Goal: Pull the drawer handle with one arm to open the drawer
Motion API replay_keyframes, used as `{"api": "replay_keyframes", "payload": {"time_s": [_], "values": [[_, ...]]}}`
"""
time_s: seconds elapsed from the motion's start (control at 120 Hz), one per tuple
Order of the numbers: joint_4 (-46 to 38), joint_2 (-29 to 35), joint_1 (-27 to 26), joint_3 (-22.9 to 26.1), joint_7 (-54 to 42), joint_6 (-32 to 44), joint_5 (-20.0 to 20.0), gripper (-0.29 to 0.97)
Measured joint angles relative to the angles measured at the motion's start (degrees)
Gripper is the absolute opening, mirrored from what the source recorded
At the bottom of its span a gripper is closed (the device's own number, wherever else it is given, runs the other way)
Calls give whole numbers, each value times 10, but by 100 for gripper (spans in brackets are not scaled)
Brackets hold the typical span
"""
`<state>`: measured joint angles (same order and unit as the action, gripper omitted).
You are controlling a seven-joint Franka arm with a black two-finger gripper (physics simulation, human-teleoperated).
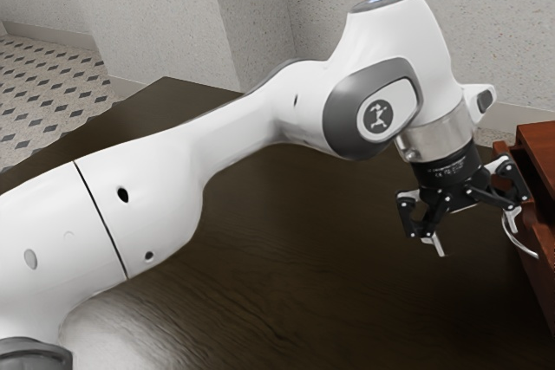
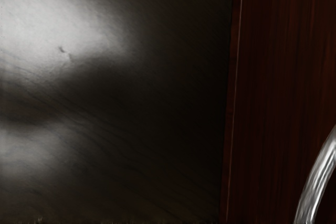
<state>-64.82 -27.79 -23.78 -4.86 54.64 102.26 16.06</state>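
Over the dark worktop (image 1: pixel 303 292), the claw (image 1: pixel 476 228) stands wide just beside the silver handle (image 2: pixel 315 182) of the red-brown drawer (image 1: pixel 539 158) at the exterior view's right, one finger hooked behind it and the drawer slightly out, so the rest of the pull remains; nothing obstructs, speckled wall (image 1: pixel 173 6) behind.

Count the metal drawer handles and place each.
1. A curved silver metal handle on the reddish wooden drawer at the exterior view's right edge, beside the black gripper. More may be hidden off-frame.
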Motion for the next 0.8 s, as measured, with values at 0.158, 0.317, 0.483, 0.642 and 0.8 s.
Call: {"api": "replay_keyframes", "payload": {"time_s": [0.158,0.317,0.483,0.642,0.8], "values": [[-7,6,-1,-10,0,-14,0,68],[-11,10,1,-11,0,-27,0,68],[-19,18,3,-11,-1,-42,-1,68],[-23,23,5,-14,-2,-56,-1,68],[-41,37,6,-16,-3,-66,-1,68]]}}
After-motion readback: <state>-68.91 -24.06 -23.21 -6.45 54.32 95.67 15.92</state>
